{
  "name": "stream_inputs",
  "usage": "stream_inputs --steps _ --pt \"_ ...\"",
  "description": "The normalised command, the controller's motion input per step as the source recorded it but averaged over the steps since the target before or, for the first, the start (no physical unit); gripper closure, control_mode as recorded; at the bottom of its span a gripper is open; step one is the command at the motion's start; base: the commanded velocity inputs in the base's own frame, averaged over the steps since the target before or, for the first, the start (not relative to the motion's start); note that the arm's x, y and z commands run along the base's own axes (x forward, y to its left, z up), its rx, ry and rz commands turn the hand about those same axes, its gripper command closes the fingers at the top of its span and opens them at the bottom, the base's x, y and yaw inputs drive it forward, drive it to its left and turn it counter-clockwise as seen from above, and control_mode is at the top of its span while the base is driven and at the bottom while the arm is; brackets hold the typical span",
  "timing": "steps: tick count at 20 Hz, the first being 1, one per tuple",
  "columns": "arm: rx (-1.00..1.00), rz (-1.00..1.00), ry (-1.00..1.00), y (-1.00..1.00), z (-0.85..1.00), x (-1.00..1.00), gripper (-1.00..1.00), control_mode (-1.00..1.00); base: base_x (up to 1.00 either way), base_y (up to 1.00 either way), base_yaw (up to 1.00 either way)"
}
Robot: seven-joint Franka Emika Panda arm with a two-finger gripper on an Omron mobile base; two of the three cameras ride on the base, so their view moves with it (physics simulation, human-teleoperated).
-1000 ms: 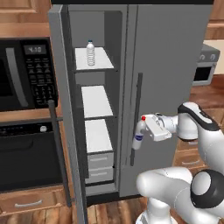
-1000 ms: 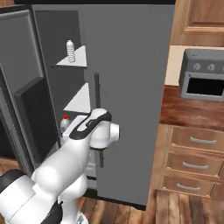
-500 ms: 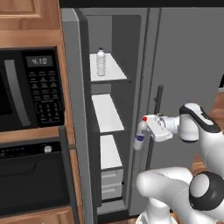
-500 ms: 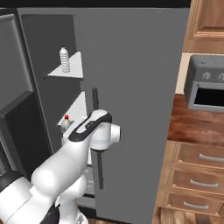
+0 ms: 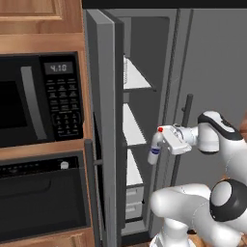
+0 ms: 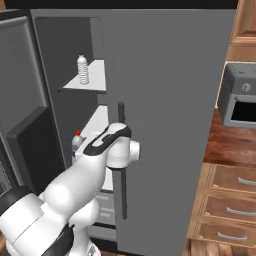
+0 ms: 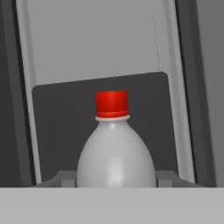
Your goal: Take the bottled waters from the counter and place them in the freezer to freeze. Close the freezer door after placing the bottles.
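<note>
One red-capped bottle (image 5: 155, 147) sits clenched in the hand (image 5: 166, 144), held roughly upright with a slight tilt, just in front of the open freezer (image 5: 140, 120) at about the level of the middle shelf (image 5: 133, 129). In the hand view its red cap and shoulders (image 7: 114, 144) face the dark dispenser panel on the inside of the freezer door (image 5: 103, 120), so the hand seems aimed partly at the door rather than the shelves.

Second bottle, teal-capped (image 6: 83, 69), already stands upright on the upper shelf (image 6: 92, 80), near its front edge.

Risks from here, as a guess:
- Bottle is outside the compartment, so a release now drops it to the floor.
- Freezer door stands close beside the opening; a swing inward could knock the bottle or wrist on the door edge or on the handle of the right door (image 5: 182, 130).
- Tilted bottle may tip on the shelf if let go before its base sits flat.
- Set too near the shelf lip, it could roll out or block the door from closing.
- Wrist is near the right door handle (image 6: 121, 160); a snag is possible.
</note>
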Motion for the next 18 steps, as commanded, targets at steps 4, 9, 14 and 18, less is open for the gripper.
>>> stream_inputs --steps 4,9,14,18 --pt "0.00 0.00 0.00 0.00 0.00 0.00 1.00 1.00 0.31 0.12 -0.01" --pt "-0.10 -0.15 -0.08 0.08 0.67 -0.09 1.00 -1.00 0.01 0.06 0.00" --pt "-0.21 -0.36 -0.18 0.02 1.00 -0.08 1.00 -1.00 0.00 0.00 0.00" --pt "-0.22 -0.37 -0.25 0.08 1.00 -0.13 1.00 -1.00 0.00 0.00 0.00"
